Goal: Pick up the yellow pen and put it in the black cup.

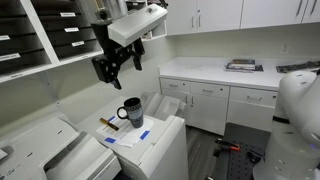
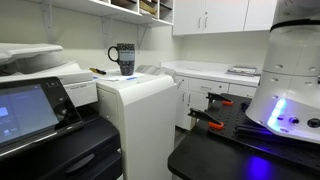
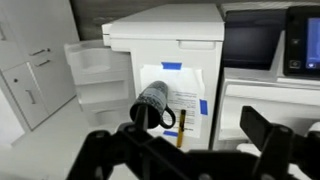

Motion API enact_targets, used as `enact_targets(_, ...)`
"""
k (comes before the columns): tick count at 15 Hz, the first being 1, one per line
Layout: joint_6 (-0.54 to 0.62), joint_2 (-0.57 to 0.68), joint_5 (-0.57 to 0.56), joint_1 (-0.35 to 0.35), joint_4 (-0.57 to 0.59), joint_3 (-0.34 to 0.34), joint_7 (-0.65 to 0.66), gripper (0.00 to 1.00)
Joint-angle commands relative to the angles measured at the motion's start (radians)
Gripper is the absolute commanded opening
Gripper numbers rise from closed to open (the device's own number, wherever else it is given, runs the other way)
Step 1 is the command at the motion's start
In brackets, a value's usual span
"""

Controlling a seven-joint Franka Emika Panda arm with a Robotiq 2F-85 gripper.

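The black cup (image 1: 131, 112) stands upright on a white cabinet-like machine (image 1: 160, 140), on a paper sheet held by blue tape. It also shows in an exterior view (image 2: 124, 58) and in the wrist view (image 3: 155, 103). The yellow pen (image 1: 108, 124) lies flat on the same top beside the cup. It also shows as a thin sliver in an exterior view (image 2: 97, 71) and in the wrist view (image 3: 181, 128). My gripper (image 1: 115, 66) hangs open and empty well above the cup and pen. In the wrist view its fingers (image 3: 195, 142) frame the pen.
A large copier (image 1: 55, 155) stands next to the white machine. Wall shelves (image 1: 40, 40) are behind the arm. A counter with cabinets (image 1: 220, 85) runs along the far wall. A dark bench with orange-handled tools (image 2: 215, 120) lies near the robot base (image 2: 285, 90).
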Motion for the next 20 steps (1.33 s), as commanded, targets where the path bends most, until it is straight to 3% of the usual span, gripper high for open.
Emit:
enact_targets(1,0.083,0.136,-0.027,0.008,0.074,-0.048,0.027,1.0)
enact_targets(6,0.132,0.481,-0.015,0.031,0.317,-0.15,-0.09,1.0)
enact_targets(12,0.008,0.852,-0.007,0.114,0.714,-0.249,-0.168,1.0)
enact_targets(14,-0.015,0.921,-0.025,0.145,0.801,-0.285,-0.145,1.0)
enact_targets(15,0.068,0.86,0.0,0.138,0.691,-0.287,-0.149,1.0)
enact_targets(20,0.023,0.912,-0.002,0.157,0.777,-0.304,-0.147,1.0)
